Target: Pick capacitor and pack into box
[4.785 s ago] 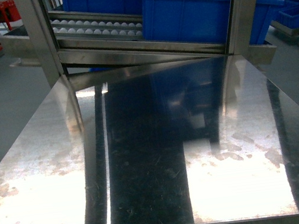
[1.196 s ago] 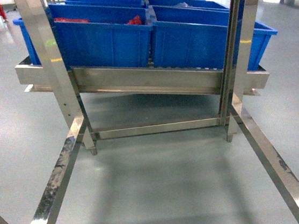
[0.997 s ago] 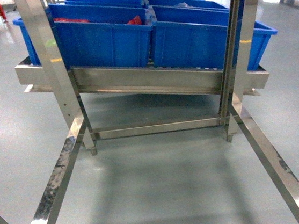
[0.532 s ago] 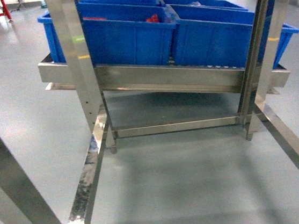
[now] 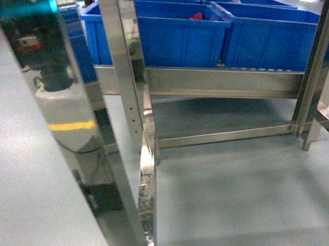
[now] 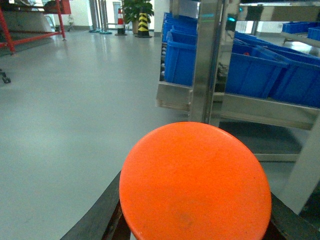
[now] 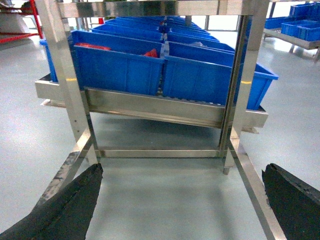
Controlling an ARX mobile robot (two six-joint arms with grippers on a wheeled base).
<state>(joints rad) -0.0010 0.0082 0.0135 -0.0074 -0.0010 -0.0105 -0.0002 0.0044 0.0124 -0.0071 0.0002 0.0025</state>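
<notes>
No box to be made out in any of the three views; cannot tell where it lies.

Nearest the left wrist camera: the capacitor, one flat orange disc (image 6: 195, 182), round, filling the lower middle of the view. Flanked low down by two dark fingers (image 6: 100, 220) of the left gripper (image 6: 195, 220), one on each side and partly hidden under the disc. Cannot tell whether pinching it or merely spread beside it.

Right gripper (image 7: 181, 170): two dark fingers (image 7: 70, 205) at the bottom corners, spread wide, with only grey floor (image 7: 165, 200) between them.

Beyond, in the right wrist view: one steel rack (image 7: 150, 107) with two uprights and a sloping shelf. Two blue bins (image 7: 120, 67) side by side in the front row, more rows behind, too crowded to count. Two red patches (image 7: 151, 52) inside the left-hand bins, too small to identify.

In the head view: three steel uprights, the nearest (image 5: 77, 139) mirror-bright at the left, just in front of the camera.

Far back in the left wrist view: one potted plant (image 6: 137, 7), one yellow-and-black striped bollard (image 6: 143, 25), one red frame (image 6: 30, 20).
</notes>
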